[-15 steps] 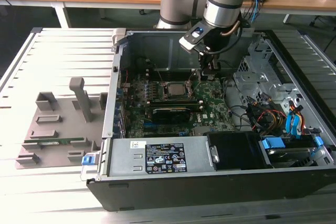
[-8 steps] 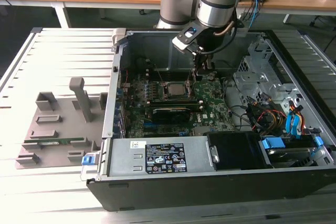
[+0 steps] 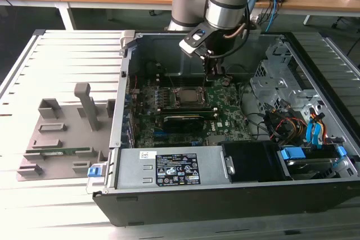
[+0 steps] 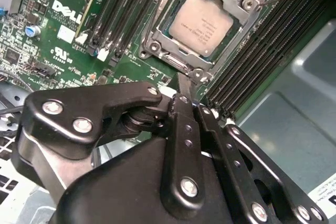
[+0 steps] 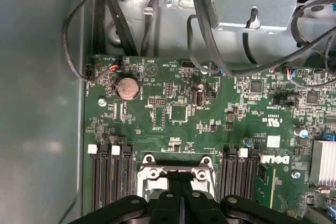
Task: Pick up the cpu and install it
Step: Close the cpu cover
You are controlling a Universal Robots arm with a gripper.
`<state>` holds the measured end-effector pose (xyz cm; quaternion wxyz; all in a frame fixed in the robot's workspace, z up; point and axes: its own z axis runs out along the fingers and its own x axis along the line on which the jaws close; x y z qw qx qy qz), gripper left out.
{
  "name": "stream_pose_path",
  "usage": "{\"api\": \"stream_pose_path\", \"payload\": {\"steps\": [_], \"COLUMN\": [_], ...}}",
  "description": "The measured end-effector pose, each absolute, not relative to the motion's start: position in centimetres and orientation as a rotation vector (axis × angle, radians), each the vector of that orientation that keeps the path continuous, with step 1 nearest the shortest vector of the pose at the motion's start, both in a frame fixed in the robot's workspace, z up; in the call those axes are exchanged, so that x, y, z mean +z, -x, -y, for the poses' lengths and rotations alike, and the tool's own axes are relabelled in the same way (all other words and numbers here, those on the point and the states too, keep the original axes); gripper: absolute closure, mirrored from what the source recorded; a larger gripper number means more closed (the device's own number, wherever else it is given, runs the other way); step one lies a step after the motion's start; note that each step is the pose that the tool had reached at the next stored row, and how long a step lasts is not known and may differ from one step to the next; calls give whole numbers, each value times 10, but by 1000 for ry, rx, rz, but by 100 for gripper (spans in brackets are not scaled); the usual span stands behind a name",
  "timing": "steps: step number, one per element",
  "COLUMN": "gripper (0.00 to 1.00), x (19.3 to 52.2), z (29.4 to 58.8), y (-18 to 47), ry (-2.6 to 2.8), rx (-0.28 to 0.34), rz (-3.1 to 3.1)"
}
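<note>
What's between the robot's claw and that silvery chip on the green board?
In the second wrist view, the near rim of the metal socket frame lies between the gripper and the cpu, which sits inside that frame.

an open black case (image 3: 236, 200) lies on a slatted table (image 3: 67, 43), its green motherboard (image 3: 225, 119) exposed. a grey power supply (image 3: 169, 167) sits along the near wall. a grey fixture (image 3: 62, 139) lies to the exterior view's left. a coin battery (image 5: 127, 88) sits near black cables (image 5: 210, 51) and memory slots (image 5: 111, 177).
</note>
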<state>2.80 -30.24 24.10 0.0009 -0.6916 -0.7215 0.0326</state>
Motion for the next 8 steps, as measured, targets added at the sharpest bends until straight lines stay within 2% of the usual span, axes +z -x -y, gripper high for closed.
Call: {"api": "stream_pose_path", "payload": {"steps": [8], "gripper": [89], "x": [239], "z": [302], "y": [-21], "ry": [2171], "rx": [103], "rz": [2266]}}
